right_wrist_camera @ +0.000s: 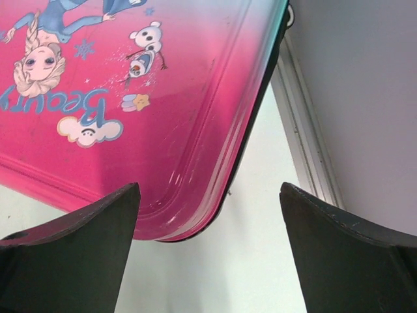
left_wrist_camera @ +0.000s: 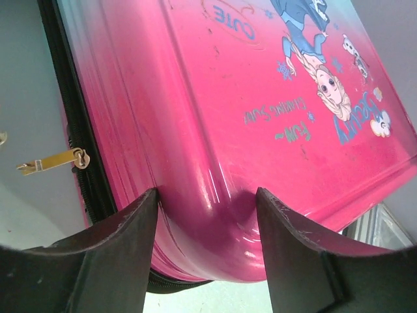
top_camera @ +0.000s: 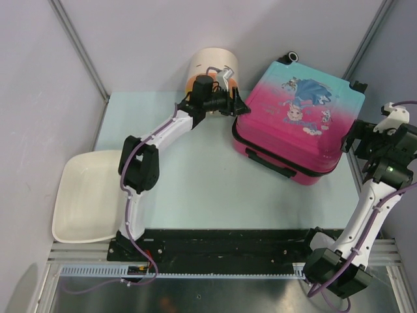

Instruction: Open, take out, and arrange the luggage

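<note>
Fingers [left_wrist_camera: 117, 248] of the left tool [left_wrist_camera: 207, 195], matte black and wedge-shaped, stand spread to either side of a rounded lower corner of the luggage [left_wrist_camera: 228, 130]. Whether they press on the shell cannot be told. The shell here is glossy hard plastic, deep pink, ribbed along its side and lightly scuffed, with a cartoon princess and blue lettering printed on its flat face. Left of that corner runs a black zipper band [left_wrist_camera: 81, 150], and a flat gold pull tab [left_wrist_camera: 55, 161] sticks out from it.

The right tool [right_wrist_camera: 208, 192] is opened wide and holds nothing. The opposite corner of the suitcase lies just beyond its left finger, pink fading to teal, edged in black trim.

From above, the suitcase lies flat and closed on the far right of the pale smooth desk [top_camera: 195, 182], with a tool at each side. A cream cylindrical box [top_camera: 212, 65] stands behind the left tool, and a white shallow tray [top_camera: 85, 202] sits at the near left.
</note>
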### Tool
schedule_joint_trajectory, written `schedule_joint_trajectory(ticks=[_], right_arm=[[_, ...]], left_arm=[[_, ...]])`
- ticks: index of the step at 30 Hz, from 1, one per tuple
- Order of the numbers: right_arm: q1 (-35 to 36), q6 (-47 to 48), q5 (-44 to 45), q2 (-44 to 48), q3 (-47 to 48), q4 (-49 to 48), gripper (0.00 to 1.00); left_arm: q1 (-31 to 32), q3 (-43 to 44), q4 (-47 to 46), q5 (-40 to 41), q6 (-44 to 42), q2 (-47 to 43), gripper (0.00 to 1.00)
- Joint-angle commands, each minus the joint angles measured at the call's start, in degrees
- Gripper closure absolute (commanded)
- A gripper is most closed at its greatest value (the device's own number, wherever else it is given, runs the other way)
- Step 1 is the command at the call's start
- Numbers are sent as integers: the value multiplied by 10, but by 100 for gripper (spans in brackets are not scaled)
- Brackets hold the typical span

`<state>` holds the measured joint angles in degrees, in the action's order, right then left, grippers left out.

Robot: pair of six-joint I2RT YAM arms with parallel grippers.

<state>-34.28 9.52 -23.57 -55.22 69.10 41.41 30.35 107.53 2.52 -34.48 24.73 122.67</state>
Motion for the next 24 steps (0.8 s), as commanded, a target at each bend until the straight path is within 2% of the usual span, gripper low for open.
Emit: schedule_joint_trajectory(ticks=[1,7,10,13,16,17,19,21,23,24], right_arm=[[-21,15,-3,-10,37,-10,7],[-24,19,-41,-30,51,-12,7],[-24,23,-53,-41,60,-16,8],[-23,33,-59,-45,67,-18,8],[-21,43,-85,-47,68,-22,8],[-19,44,-98,-50,68,-26,8],[5,36,-120,-53,67,-42,9],[44,18,-102,-61,67,-61,10],[122,16,-76,-70,68,-91,10],[149,16,-34,-74,67,-102,10]], left_arm=[[82,-49,39,-48,-64,-41,41],[194,-124,39,-49,-89,-88,48],[230,-146,39,-50,-75,-97,49],[235,-174,39,-71,-55,-120,50],[218,-228,38,-81,-78,-183,41],[210,-242,38,-87,-86,-200,34],[183,-278,38,-87,-110,-254,28],[161,-296,38,-86,-126,-287,21],[124,-321,39,-82,-130,-327,13],[111,-328,40,-87,-140,-338,8]])
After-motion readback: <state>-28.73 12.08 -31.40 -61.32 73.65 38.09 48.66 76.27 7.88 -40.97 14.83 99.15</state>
